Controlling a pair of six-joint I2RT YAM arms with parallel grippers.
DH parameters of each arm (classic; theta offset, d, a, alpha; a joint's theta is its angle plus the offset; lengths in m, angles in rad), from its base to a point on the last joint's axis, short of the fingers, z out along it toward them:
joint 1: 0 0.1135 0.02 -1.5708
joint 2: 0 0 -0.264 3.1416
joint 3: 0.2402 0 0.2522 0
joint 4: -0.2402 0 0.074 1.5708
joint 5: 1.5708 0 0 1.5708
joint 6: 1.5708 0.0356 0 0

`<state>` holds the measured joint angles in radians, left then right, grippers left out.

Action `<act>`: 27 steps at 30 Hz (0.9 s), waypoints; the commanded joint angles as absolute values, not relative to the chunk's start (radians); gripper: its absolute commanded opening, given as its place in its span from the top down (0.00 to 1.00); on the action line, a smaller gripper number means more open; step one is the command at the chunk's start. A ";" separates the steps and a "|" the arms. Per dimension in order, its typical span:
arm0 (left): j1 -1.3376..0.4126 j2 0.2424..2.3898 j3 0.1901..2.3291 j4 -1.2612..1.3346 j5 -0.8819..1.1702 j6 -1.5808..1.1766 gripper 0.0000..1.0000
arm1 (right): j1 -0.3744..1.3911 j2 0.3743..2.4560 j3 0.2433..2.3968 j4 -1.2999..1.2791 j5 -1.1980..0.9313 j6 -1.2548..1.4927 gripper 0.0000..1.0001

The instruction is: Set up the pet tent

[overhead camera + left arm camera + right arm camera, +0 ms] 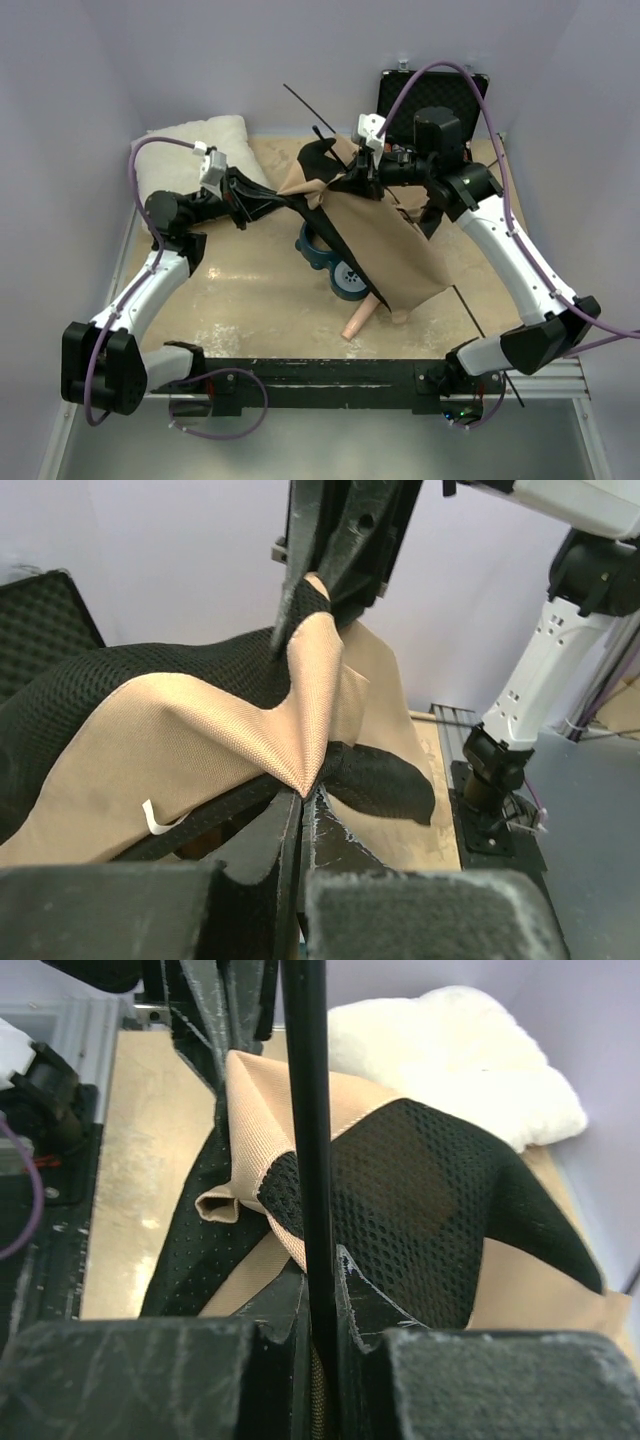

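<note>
Your left pincer (pixel 302 802) is clenched on the pet tent (pixel 385 245), with a pointed fold of tan cloth pinched right at its fingertips. Your right pincer (pixel 322 1305) is clamped around a thin dark pole (pixel 308 1110). The pole runs straight up between its fingers, with tan cloth and black mesh bunched against it just beyond them.

From overhead, you see the tent hanging between the two arms over the middle of the worktop (pixel 250 290). Its upper end is lifted where both pincers meet it. The tan panel drapes down toward the near right, and its lower edge appears to rest on the worktop. One end of the pole sticks out past the right pincer, up and to the left toward the back wall.

A blue object (pixel 330 262) shows partly under the draped cloth. A pale peach cylinder (pixel 358 322) lies at the cloth's near edge.

A fluffy white pillow (pixel 195 150) sits in the far left corner, apart from the tent. An open black case (pixel 400 95) stands at the back right, behind your right arm.

In the left wrist view, a small white tag (pixel 155 820) shows on the tan cloth.
</note>
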<state>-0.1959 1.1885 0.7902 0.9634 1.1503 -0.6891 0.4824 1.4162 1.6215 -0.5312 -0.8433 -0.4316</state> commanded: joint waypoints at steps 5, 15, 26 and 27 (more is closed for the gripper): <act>-0.167 1.229 0.828 1.109 1.141 -0.718 0.57 | 0.460 1.417 1.600 -0.469 -1.002 -0.198 1.00; -0.179 0.805 0.727 0.547 0.914 -0.217 0.40 | 0.459 1.368 1.436 -0.172 -0.985 0.155 1.00; -0.416 0.867 0.715 0.534 0.778 0.153 0.37 | 0.459 1.353 1.344 -0.054 -1.051 0.319 1.00; -0.429 0.877 0.722 0.532 0.775 0.167 0.36 | 0.459 1.348 1.335 -0.037 -1.055 0.339 1.00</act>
